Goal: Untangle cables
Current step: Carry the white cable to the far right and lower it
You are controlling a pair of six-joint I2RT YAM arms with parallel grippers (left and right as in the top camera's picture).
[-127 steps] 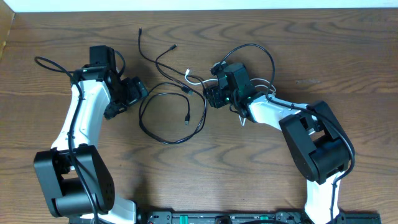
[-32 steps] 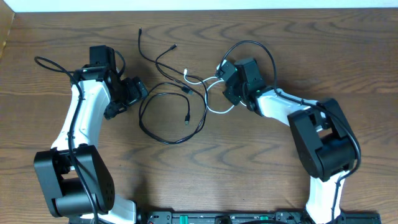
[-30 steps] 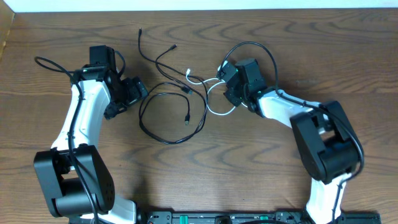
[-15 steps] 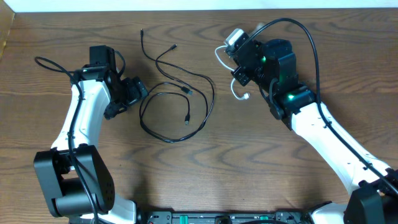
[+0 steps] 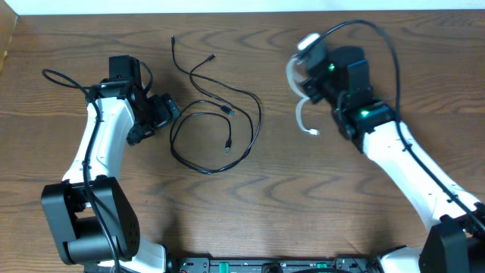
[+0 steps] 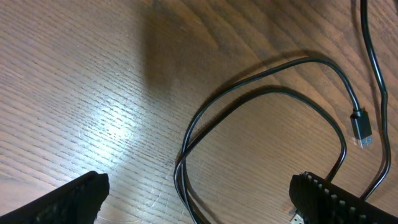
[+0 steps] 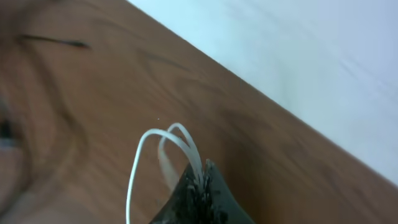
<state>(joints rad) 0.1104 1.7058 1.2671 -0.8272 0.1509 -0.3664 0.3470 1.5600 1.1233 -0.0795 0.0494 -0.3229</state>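
One white cable (image 5: pixel 301 120) hangs pinched in the closed right hand (image 5: pixel 311 54), clear of the black cables (image 5: pixel 261 119) lying leftward on the surface (image 5: pixel 250 212). Left hand (image 5: pixel 168 112), spread wide and empty, sits just beside their loop and is the nearer arm.

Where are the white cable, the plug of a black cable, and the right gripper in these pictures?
white cable (image 5: pixel 300 115): overhead view, on the curved part near its free end.
black cable (image 6: pixel 362 127): left wrist view, on its plug.
right gripper (image 7: pixel 200 179): right wrist view, at the fingertips, shut on the white cable.
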